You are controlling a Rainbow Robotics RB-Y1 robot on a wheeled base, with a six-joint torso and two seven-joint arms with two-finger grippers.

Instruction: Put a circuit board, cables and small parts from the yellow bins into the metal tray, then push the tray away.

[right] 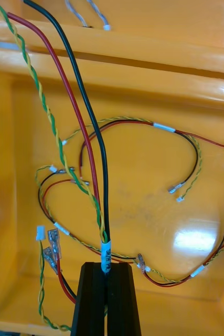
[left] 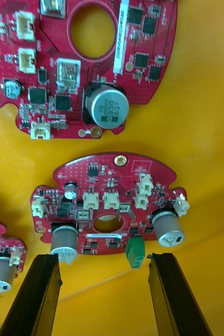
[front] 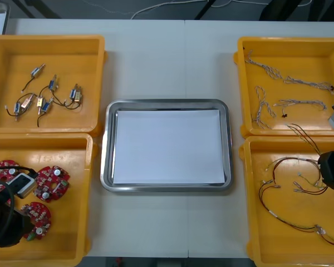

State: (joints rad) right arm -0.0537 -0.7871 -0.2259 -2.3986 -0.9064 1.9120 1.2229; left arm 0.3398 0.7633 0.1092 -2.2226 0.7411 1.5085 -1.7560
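Right gripper (right: pixel 106 265) has its fingers closed tight on a cable bundle (right: pixel 105 251), pinching it at a white label; the black, red and twisted yellow-green strands run away from the fingers toward the wall between the two right-hand bins. It hangs over the near right bin (front: pixel 278 245); other cables (right: pixel 143 123) lie looped on the floor beneath. Left gripper (left: pixel 104 256) hovers over the near left bin (front: pixel 67 236), fingers spread wide and holding nothing, both just short of the near edge of a red circuit board (left: pixel 109 210) lying flat; a second board (left: pixel 91 63) lies just beyond it; a third board (left: pixel 1 252) sits beside one finger. Between the bins the metal tray (front: pixel 167 103) shows its white inside bare; nothing has gone in yet.

From where I stand the risks look like these. The held bundle may be snagged in the loops below and drag them over the bin wall. The pinch is on thin strands, which could slip free on the way to the tray. On the left, the fingers may skid off the flat board's edge, catch its upright cylinders, or shove the third board.
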